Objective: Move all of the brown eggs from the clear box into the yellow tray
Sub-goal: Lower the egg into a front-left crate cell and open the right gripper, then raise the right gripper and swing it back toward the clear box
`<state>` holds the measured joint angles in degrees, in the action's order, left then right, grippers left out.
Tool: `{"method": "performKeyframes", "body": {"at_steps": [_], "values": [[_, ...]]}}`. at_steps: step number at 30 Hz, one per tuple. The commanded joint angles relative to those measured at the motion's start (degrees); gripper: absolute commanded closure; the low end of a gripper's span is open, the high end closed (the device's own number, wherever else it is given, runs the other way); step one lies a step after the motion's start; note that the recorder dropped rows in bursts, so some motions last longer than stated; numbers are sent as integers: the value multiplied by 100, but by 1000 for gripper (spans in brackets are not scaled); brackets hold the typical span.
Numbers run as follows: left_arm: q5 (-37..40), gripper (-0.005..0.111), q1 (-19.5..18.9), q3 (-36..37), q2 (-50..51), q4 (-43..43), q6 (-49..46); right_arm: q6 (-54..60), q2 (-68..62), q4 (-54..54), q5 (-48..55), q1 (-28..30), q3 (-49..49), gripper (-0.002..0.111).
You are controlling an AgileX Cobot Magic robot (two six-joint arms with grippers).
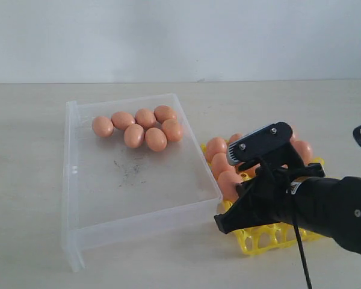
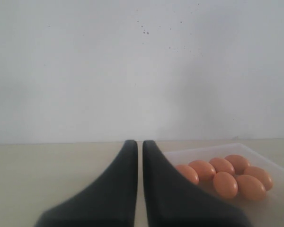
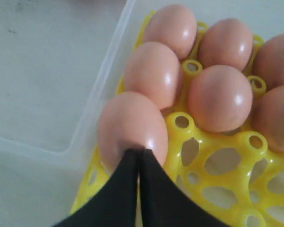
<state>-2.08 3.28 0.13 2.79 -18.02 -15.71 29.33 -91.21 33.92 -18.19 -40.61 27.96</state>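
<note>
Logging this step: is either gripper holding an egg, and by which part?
Nothing is held: right gripper shut, tips by an egg seated in the yellow tray; left gripper shut, empty.

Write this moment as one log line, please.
right gripper: shut, tips at one tray egg | left gripper: shut | box: holds seven eggs | tray: partly filled

One clear box (image 1: pixel 162 180), one yellow tray (image 1: pixel 260 242), brown eggs (image 1: pixel 134 136) — seven boxed, at least seven visible in tray.
</note>
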Motion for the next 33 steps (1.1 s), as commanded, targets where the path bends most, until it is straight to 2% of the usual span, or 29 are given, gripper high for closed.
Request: {"method": "performKeyframes", "body": {"at_steps": [1, 13, 22, 27, 30, 33], "values": [[-90, 103, 16, -13, 23, -26, -26, 16, -319, 182, -331, 7, 16, 109], [-90, 103, 16, -13, 23, -26, -26, 134, -288, 183, 338, 7, 5, 109], [-90, 103, 16, -13, 23, -26, -26, 524, 1099, 82, -310, 7, 5, 109], [-90, 103, 16, -13, 23, -26, -26, 161, 1811, -1169, -1160, -5, 5, 109], [-90, 103, 16, -13, 23, -26, -26, -898, 1854, -2598, -1386, -5, 5, 109], [-90, 103, 16, -13, 23, -26, -26, -1960, 1686, -4483, -1688, -5, 5, 109]]}}
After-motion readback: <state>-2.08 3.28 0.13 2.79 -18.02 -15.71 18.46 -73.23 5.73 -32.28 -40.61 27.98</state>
